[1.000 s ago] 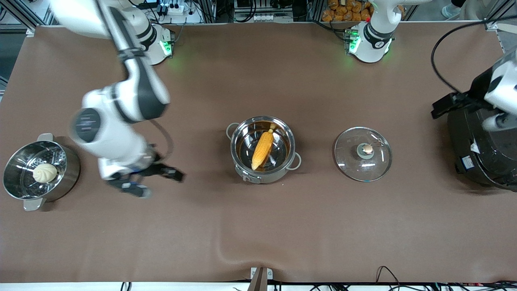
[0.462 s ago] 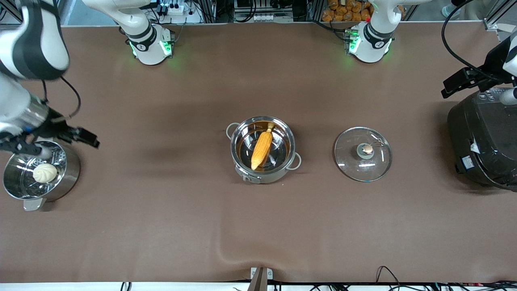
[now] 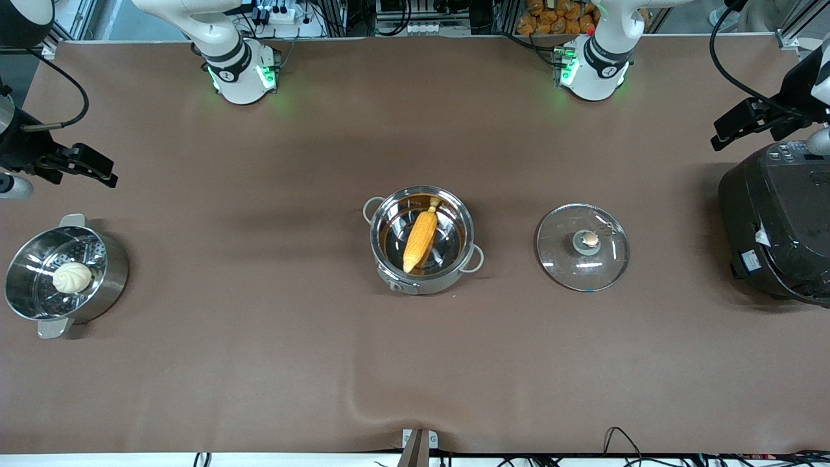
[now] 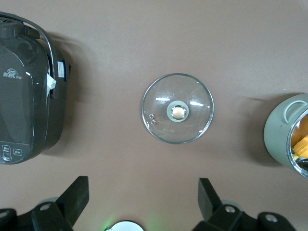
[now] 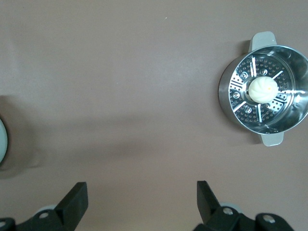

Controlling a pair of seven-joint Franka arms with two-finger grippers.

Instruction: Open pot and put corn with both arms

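Observation:
The steel pot (image 3: 421, 275) stands open at the table's middle. The yellow corn (image 3: 420, 241) lies inside it, stalk tip toward the robots' bases. The glass lid (image 3: 582, 259) with its copper knob (image 3: 589, 239) lies flat on the table beside the pot, toward the left arm's end. It also shows in the left wrist view (image 4: 177, 130). My left gripper (image 4: 143, 197) is open and empty, high over the bare table beside the rice cooker. My right gripper (image 5: 142, 197) is open and empty, high over the bare table at the right arm's end, beside the steamer pot.
A steamer pot (image 3: 104, 285) with a white bun (image 3: 71, 277) stands at the right arm's end; it shows in the right wrist view (image 5: 228, 96). A large black rice cooker (image 3: 771, 220) stands at the left arm's end. The brown cloth has a wrinkle (image 3: 353, 402) near the front edge.
My right arm has swung away from beside the pot, up and back toward the robots' bases. My left gripper has risen a little beside the rice cooker. Pot, corn and lid are still.

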